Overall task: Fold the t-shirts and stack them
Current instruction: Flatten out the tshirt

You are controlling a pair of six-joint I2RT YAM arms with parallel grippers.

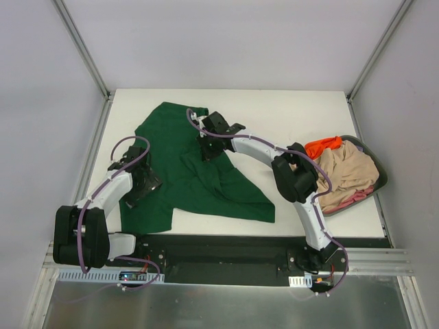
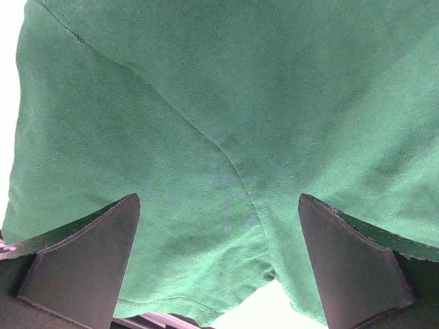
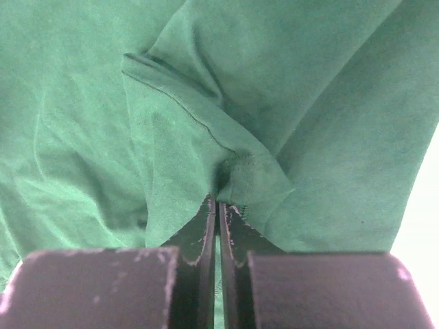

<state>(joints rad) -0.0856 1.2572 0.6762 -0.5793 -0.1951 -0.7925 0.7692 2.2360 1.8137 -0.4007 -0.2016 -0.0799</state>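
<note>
A dark green t-shirt [image 1: 171, 137] lies rumpled across the left and middle of the white desk [image 1: 295, 113], its cloth running from near the far edge down to the near edge, with one pointed corner trailing off toward the right. The right arm [image 1: 257, 145] stretches in from its base across the desk, and the right jaws sit on the upper middle of the garment. The right wrist camera shows them pressed together, clamped on a stitched fold of the green t-shirt [image 3: 288, 89], so that the cloth bunches into creases just ahead of the tips. The left arm [image 1: 110, 192] bends over the shirt's left side, and the left jaws stand wide apart there. In the left wrist view both dark fingers [image 2: 82, 267] frame a broad sweep of the green t-shirt [image 2: 226, 103], with a long crease running diagonally between them and a hem edge showing at the bottom. Whether those fingers touch the cloth cannot be told. Well apart from the green shirt, at the right edge of the desk, a dark round basket [image 1: 376, 164] holds the others: the beige t-shirt [image 1: 346, 171] heaped on top, the orange t-shirt [image 1: 322, 145] poking out at the far left rim, and a strip of the pink t-shirt [image 1: 353, 198] showing beneath the beige on the near side.
</note>
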